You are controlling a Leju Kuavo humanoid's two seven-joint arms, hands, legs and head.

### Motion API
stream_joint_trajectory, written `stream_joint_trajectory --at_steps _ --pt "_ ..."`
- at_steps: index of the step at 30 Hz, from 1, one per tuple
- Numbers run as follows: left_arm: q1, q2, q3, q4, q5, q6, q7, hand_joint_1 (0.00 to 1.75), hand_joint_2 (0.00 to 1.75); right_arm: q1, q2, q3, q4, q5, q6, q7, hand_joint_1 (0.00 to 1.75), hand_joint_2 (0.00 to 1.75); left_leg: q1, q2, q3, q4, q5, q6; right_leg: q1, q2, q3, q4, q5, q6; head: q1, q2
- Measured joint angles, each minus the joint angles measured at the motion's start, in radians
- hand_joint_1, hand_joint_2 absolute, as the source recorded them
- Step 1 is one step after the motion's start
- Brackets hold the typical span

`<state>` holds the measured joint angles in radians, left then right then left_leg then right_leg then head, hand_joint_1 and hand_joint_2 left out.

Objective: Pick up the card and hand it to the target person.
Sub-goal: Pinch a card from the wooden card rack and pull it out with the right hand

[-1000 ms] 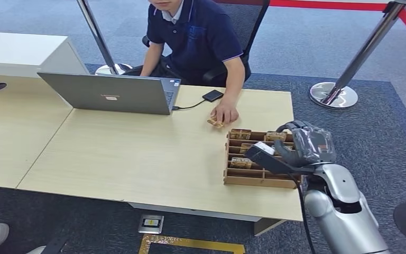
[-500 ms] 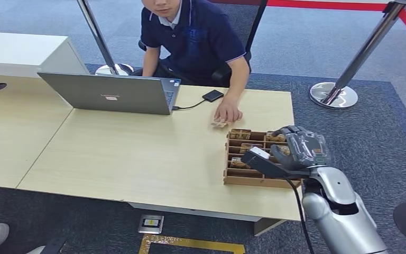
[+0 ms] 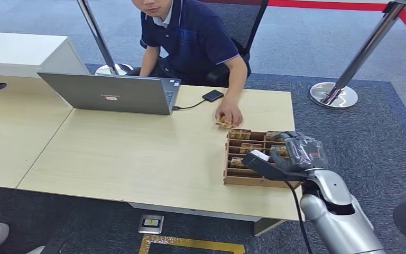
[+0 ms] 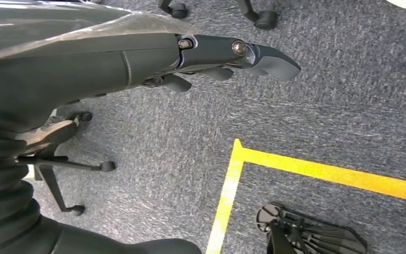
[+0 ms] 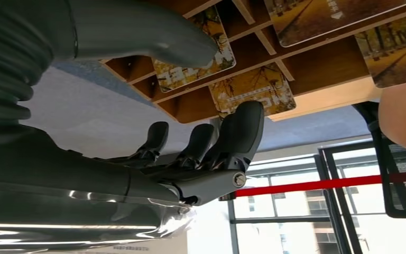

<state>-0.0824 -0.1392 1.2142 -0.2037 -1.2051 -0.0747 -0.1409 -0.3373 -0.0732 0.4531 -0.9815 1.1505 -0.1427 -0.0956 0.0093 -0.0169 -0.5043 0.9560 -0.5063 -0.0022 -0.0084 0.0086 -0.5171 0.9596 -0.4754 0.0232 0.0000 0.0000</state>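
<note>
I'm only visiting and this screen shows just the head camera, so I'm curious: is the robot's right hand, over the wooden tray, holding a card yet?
Observer: No. In the right wrist view the right hand holds nothing. Its fingers are apart, close to the tray.
Operator: What is on the cards?
Observer: Up close, the card nearest those fingers shows yellow autumn trees with white print.
Operator: And the other hand?
Observer: The left hand hangs over grey carpet, near a yellow floor line.
</note>
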Motion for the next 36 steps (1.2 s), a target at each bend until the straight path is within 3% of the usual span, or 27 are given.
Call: stream_joint_trajectory --at_steps 6,19,32,36 --pt "0.000 0.000 0.000 0.000 0.001 0.001 0.008 0.00 1.75 -0.029 0.003 0.000 0.064 -0.001 -0.016 -0.001 0.85 1.75 0.000 0.000 0.000 0.000 0.000 0.000 0.000 0.000 0.000 0.000 0.000 0.000 0.000 0.000" --pt "0.001 0.000 0.001 0.000 0.004 0.002 0.010 0.00 1.75 -0.076 0.014 0.000 0.151 -0.009 -0.045 -0.012 0.98 1.75 0.000 0.000 0.000 0.000 0.000 0.000 0.000 0.000 0.000 0.000 0.000 0.000 0.000 0.000" --pt "0.002 0.000 0.001 0.001 -0.002 0.002 0.010 0.00 1.75 -0.066 0.005 -0.006 0.181 -0.001 -0.066 0.001 0.80 1.75 0.000 0.000 0.000 0.000 0.000 0.000 0.000 0.000 0.000 0.000 0.000 0.000 0.000 0.000" --pt "0.003 0.000 0.000 0.003 -0.003 0.002 0.010 0.00 1.75 -0.051 -0.001 -0.008 0.176 0.002 -0.068 0.005 0.82 1.75 0.000 0.000 0.000 0.000 0.000 0.000 0.000 0.000 0.000 0.000 0.000 0.000 0.000 0.000"
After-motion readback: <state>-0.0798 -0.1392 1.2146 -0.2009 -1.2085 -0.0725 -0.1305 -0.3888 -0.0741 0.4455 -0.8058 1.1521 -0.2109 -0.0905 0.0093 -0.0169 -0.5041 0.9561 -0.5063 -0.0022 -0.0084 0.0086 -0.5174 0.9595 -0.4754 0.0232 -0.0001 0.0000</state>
